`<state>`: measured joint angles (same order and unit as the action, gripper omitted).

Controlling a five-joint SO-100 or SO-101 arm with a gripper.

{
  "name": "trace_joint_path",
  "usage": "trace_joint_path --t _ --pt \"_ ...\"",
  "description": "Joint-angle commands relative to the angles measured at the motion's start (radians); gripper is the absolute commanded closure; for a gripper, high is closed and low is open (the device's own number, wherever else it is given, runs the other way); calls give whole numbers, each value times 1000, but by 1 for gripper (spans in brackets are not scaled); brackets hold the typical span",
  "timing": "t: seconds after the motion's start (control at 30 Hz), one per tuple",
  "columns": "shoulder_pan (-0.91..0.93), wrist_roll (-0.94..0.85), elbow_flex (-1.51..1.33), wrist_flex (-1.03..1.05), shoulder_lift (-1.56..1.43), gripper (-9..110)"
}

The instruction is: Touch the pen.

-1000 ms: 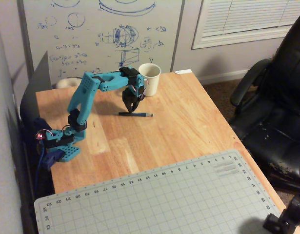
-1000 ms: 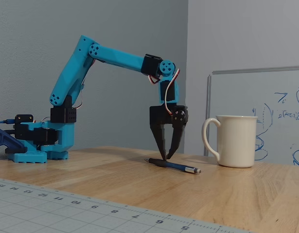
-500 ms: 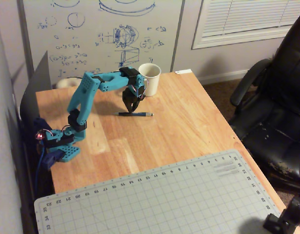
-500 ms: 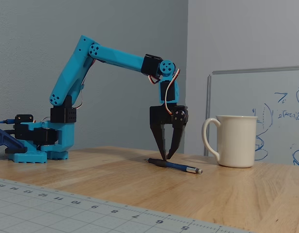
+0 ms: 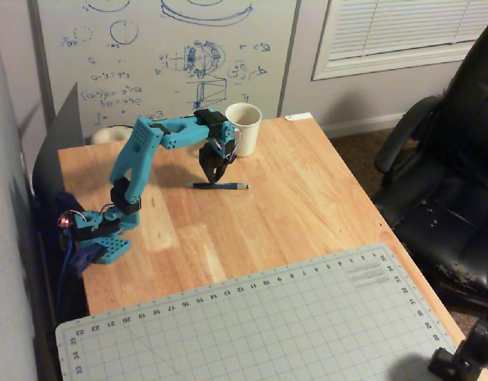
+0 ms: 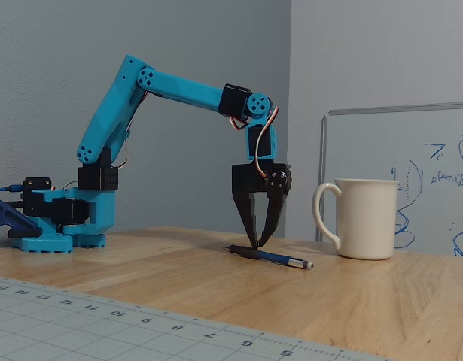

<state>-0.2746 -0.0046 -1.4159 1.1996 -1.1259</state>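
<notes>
The dark pen lies flat on the wooden table, silvery tip toward the mug; the overhead view shows the pen just left of table centre. My gripper points straight down over the pen's left part. Its two black fingers taper to tips that meet, so it is shut with nothing held. The tips appear to rest on the pen's barrel. In the overhead view the gripper sits right over the pen's left half.
A white mug stands to the right of the gripper, also seen as the mug behind it. A grey cutting mat covers the table's front. A whiteboard leans at the back. A black chair stands off the right edge.
</notes>
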Motion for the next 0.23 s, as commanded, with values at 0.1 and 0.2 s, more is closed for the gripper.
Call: trace_joint_path --t 0.1,0.2 --pt "-8 6 54 -11 -12 101" --pt "-9 6 51 -11 -12 101"
